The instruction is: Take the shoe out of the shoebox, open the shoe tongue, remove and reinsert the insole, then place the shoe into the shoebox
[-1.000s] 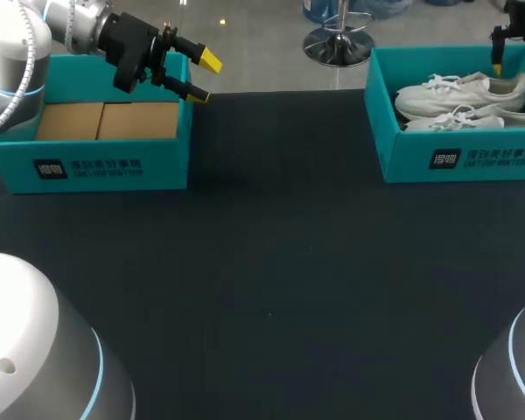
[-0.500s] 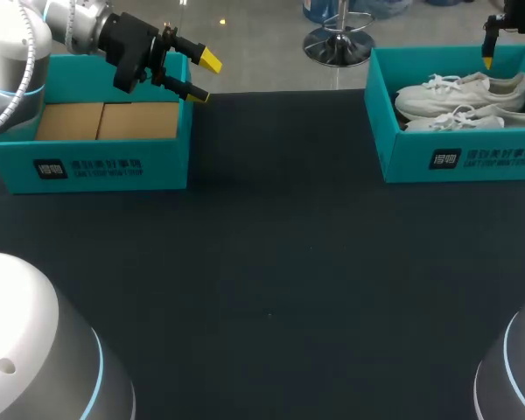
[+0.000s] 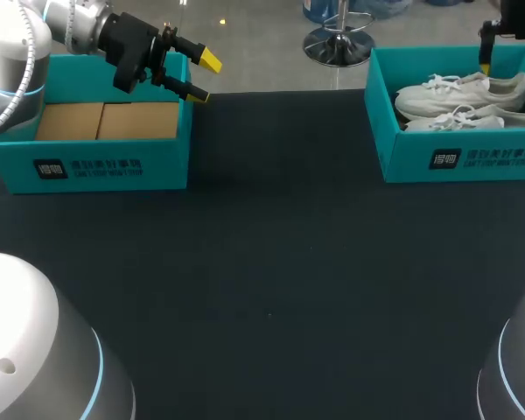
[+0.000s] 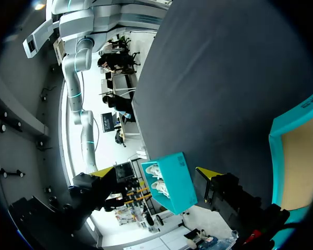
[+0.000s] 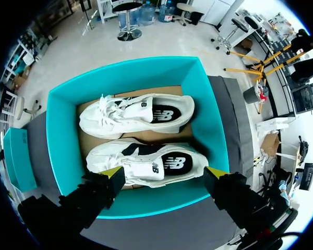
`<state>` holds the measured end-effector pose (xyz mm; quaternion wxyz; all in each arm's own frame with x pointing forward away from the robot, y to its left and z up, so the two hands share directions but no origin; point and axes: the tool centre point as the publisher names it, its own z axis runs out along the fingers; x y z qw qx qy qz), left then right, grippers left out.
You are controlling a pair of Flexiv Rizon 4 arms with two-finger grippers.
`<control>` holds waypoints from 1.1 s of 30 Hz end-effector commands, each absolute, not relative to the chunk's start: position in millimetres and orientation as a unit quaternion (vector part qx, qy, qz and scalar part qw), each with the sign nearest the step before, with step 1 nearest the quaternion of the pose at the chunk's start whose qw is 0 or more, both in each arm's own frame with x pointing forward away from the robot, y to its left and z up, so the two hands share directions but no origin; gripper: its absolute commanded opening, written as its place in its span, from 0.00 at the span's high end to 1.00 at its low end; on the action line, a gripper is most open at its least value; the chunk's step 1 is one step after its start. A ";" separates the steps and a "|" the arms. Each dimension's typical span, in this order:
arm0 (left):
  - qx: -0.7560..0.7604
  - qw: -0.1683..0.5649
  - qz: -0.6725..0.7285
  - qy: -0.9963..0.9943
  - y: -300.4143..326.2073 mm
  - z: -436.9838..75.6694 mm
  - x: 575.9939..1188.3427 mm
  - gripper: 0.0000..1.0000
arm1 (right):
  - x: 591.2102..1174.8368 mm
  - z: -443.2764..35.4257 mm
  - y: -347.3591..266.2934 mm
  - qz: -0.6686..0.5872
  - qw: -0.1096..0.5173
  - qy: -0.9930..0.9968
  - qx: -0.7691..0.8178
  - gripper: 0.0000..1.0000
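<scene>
Your right gripper (image 5: 164,172) hangs spread wide over the shoebox (image 5: 56,135) at the desk's far right corner, touching nothing; left gripper (image 3: 203,79) also wide, empty.

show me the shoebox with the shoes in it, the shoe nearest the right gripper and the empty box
shoebox (image 5: 62,135), right wrist view, teal side wall
near shoe (image 5: 151,162), right wrist view, middle of its white side
empty box (image 3: 162,166), head view, front wall
</scene>
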<state>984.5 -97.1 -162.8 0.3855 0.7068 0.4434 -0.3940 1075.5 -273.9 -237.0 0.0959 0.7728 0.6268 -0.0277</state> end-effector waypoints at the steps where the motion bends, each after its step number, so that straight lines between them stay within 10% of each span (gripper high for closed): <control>1: 0.708 0.385 -0.394 0.443 -97.0 -162.8 984.9 0.00 | 1067.2 -237.9 -274.0 -0.005 0.120 0.627 0.770 0.00; 23: 0.159 0.339 -0.421 0.826 -105.5 -117.0 1005.1 0.00 | 1036.5 -243.3 -270.4 -0.023 0.099 0.637 0.764 0.00; 33: 0.163 0.348 -0.411 0.826 -98.8 -121.4 1014.1 0.00 | 1016.7 -244.4 -264.7 -0.051 0.102 0.655 0.747 0.00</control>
